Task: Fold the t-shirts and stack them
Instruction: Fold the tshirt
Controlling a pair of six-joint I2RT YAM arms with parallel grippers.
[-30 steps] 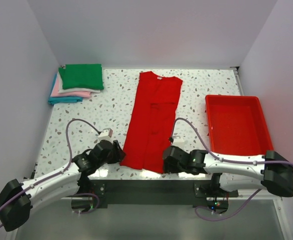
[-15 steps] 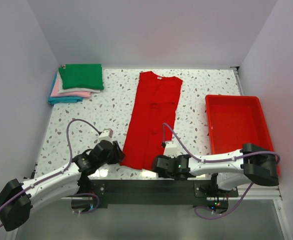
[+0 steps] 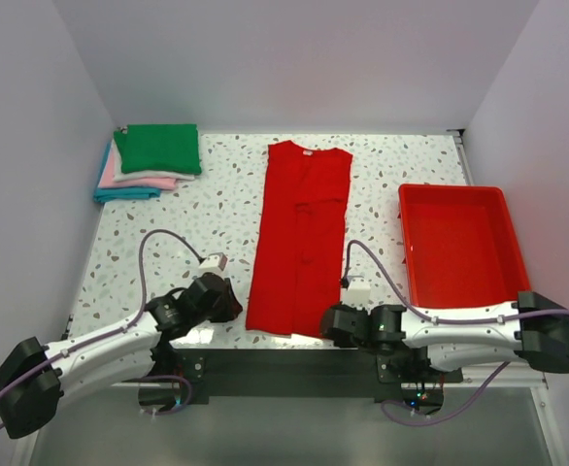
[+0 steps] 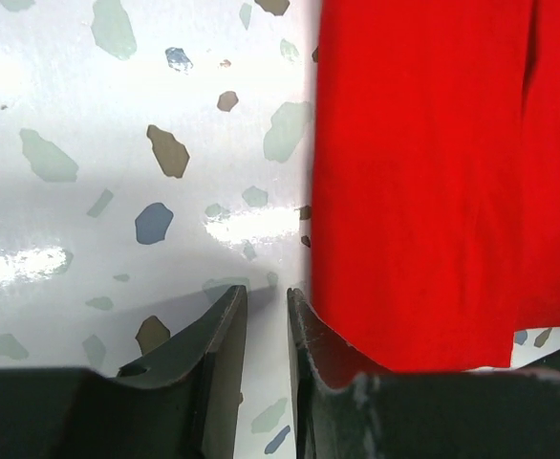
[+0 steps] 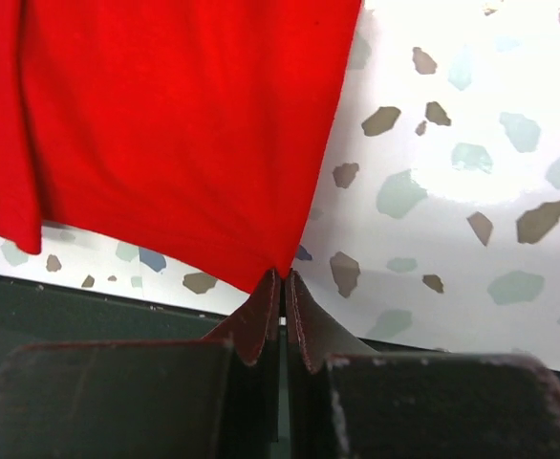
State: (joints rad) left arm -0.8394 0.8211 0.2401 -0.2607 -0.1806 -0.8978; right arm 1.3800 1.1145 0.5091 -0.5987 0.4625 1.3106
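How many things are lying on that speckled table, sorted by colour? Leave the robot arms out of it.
Red: 2, the red t-shirt laid flat and the red tray
Green: 1, the green folded shirt
Pink: 1, the pink folded shirt
Blue: 1, the blue folded shirt
Total: 5. A pale layer under the green one may be a sixth, but it is too thin to tell.

- The left arm lay low along the tabletop's near edge, reaching inward.
- The left gripper pointed down close over the tabletop, its jaws a narrow slit apart.
- The right arm lay just as low, stretched leftward.
- The right gripper was clamped tight, pinching the red t-shirt's near corner.
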